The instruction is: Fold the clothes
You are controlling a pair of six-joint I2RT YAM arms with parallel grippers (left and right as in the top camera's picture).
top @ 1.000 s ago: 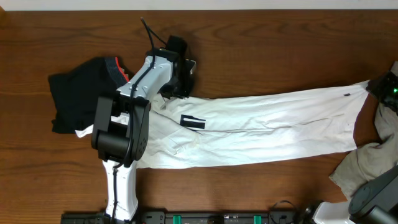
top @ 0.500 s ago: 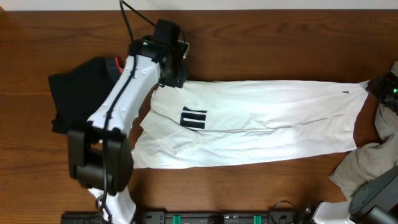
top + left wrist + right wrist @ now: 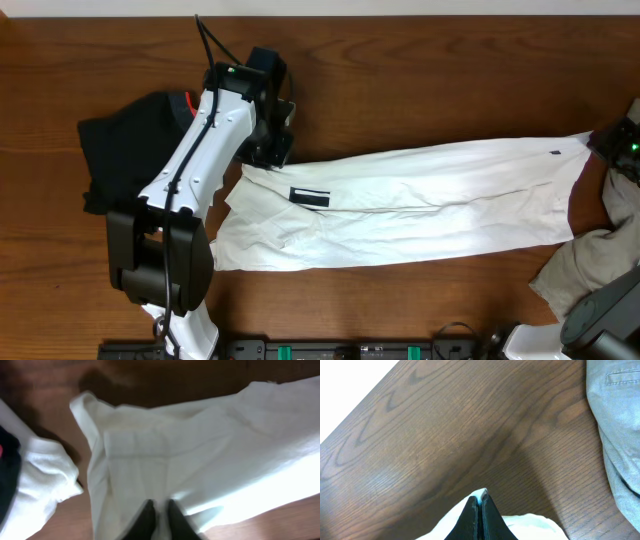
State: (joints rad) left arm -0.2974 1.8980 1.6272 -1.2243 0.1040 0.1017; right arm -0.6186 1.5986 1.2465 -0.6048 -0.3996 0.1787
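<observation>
White trousers (image 3: 420, 200) spread lengthwise across the desk (image 3: 450, 80), slanting slightly upward toward the right, waist end at left, leg end at right. Far edge fairly straight, with a broad band of open wood beyond it, all the way to the back. Near edge running close to the front of the desk, only a narrow strip of bare wood below. Black label (image 3: 309, 196) on the cloth near the waist. Crowded at both ends: black garment (image 3: 125, 150) with a red trim a little apart from the waist end at left, grey garment (image 3: 580, 262) bunched just beside the leg end at right front.

Left arm reaching from the front edge diagonally away, passing over the corner of the black garment and the waist, wrist bent down. Left gripper (image 3: 270, 148) at the far waist corner, fingers (image 3: 146, 519) nearly together, empty above the trousers. Right gripper (image 3: 479, 509) at the far right of the overhead view, mostly cut off there. Seen from the wrist camera with fingers pressed together on a small tip of white trouser cloth, grey garment off to one side, bare wood ahead.
</observation>
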